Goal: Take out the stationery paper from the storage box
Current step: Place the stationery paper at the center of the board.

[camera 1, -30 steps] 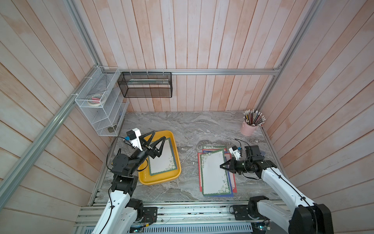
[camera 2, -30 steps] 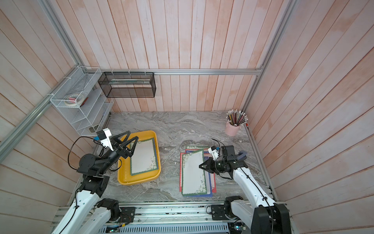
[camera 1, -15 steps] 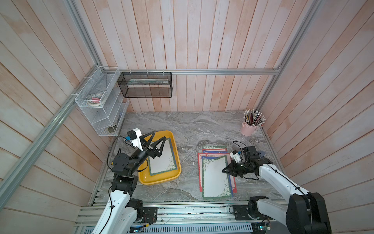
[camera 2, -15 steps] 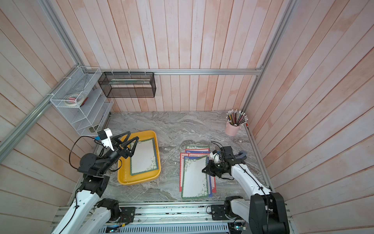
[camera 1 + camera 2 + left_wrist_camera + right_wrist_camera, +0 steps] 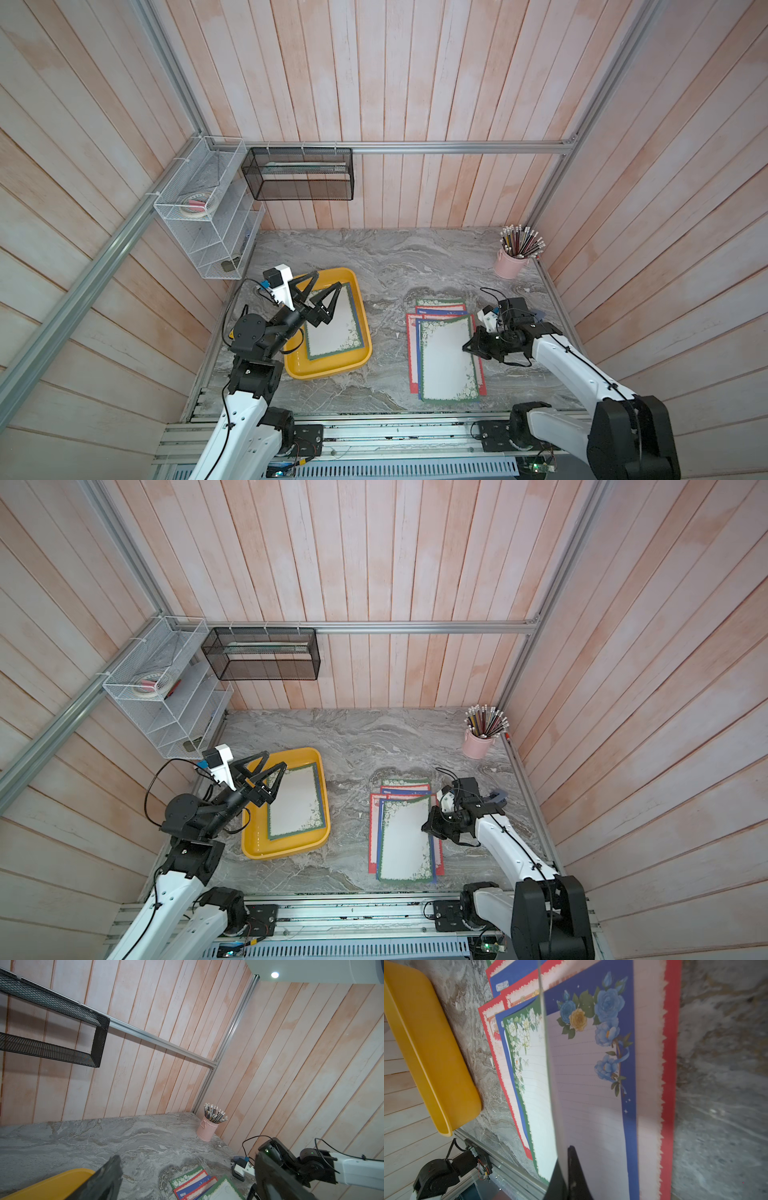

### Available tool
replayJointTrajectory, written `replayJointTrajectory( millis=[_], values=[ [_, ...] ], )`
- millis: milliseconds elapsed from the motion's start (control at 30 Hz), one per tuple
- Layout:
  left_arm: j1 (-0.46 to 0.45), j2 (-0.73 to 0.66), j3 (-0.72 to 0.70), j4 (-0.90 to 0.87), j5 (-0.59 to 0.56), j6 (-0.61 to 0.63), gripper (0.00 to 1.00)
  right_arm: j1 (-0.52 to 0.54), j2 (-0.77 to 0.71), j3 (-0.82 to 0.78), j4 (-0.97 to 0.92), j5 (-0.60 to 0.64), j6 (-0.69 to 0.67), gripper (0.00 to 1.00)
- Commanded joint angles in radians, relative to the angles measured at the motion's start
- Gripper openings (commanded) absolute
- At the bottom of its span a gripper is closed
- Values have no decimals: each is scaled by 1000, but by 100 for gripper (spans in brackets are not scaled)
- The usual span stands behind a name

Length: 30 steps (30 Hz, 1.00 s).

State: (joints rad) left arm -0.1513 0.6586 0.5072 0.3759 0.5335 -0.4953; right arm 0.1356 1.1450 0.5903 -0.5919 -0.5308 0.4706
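Note:
The yellow storage box (image 5: 328,368) (image 5: 286,852) lies left of centre, with green-bordered stationery paper (image 5: 332,324) flat inside over a blue-edged sheet. My left gripper (image 5: 329,279) (image 5: 275,758) hovers open and empty over the box's left side. More sheets form a pile (image 5: 446,361) (image 5: 403,841) on the table to the right. My right gripper (image 5: 465,348) (image 5: 566,1169) is shut on the right edge of the pile's top green-bordered sheet (image 5: 533,1084). That edge is raised, baring a blue rose sheet (image 5: 591,1084) beneath.
A pink cup of pencils (image 5: 513,262) stands at the back right corner. On the back wall hangs a black mesh basket (image 5: 299,174), and a white wire rack (image 5: 203,224) hangs on the left wall. A metal rail (image 5: 374,428) runs along the table's front edge.
My right gripper has drawn the green-bordered sheet a little toward the table's front over the pile. The left arm has not moved.

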Motion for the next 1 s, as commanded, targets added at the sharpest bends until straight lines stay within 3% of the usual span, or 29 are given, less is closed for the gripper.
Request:
replayJointTrajectory(
  millis=[0,333,633,967],
  values=[
    [-1,-12,25,-20,-13,24,100,-4,12,19,-14,55,2,6],
    [-1,-12,23,-24,-16,29,100,-4,25,16,-15,71,3,15],
    [-1,-12,29,-35,-20,35,100,-4,-6,23,-31,141,26,55],
    [-2,-15,31,-50,-28,40,100,-3,-70,45,-44,250,51,66]
  ],
)
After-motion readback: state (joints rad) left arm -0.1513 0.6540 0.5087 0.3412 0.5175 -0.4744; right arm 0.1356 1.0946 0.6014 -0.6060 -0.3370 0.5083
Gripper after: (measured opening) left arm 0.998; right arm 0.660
